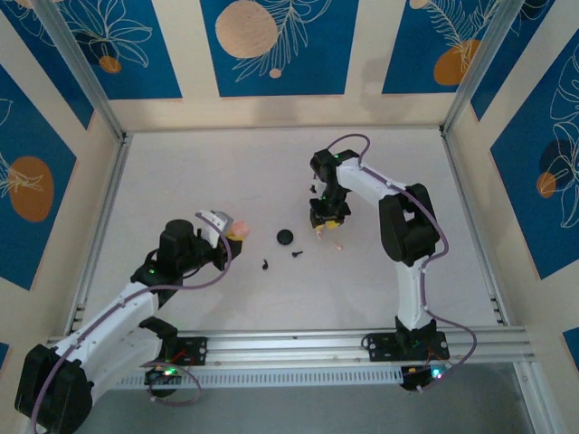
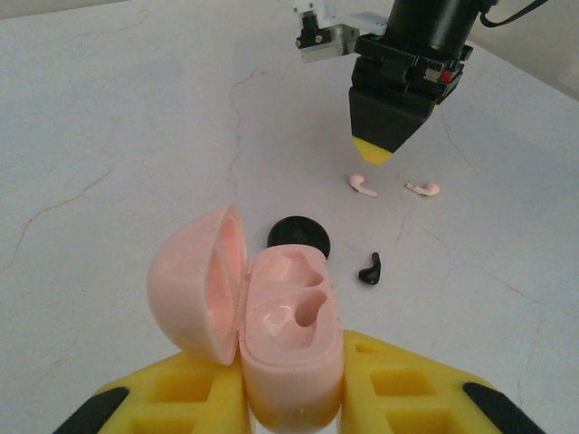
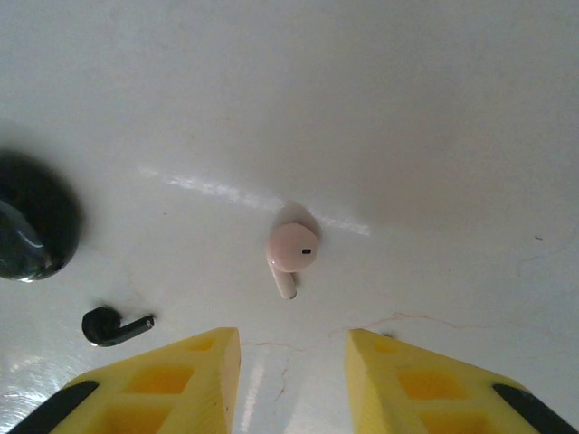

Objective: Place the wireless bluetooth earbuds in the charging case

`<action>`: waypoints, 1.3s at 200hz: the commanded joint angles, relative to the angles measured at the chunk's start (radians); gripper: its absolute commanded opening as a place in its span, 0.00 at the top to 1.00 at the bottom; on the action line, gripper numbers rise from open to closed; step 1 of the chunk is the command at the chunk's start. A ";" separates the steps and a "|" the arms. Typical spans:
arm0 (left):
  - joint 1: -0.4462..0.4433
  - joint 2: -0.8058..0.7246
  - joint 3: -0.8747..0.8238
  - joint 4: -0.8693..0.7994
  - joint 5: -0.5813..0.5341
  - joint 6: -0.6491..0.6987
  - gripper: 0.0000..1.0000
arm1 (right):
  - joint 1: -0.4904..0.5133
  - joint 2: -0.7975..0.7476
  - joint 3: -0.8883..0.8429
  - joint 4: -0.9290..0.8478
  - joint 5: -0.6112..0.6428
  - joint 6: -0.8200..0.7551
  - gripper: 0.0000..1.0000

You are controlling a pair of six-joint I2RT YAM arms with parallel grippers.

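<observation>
Closest to you, the left jaws are clamped on the base of the pink charging case, which stands with its lid swung open to the left and both sockets bare. Beyond it on the white worktop lie a black disc and, just to its right, a black earbud (a second black earbud shows from above, nearer the arm bases). Farther off, a pink earbud and a second pink earbud lie near each other by your right jaws, which stand apart, gripping nothing. One pink bud rests just ahead of their gap, untouched.
</observation>
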 commanded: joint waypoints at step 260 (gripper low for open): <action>-0.015 0.055 -0.017 0.125 0.113 -0.002 0.78 | -0.005 0.008 -0.091 0.212 -0.066 0.031 0.77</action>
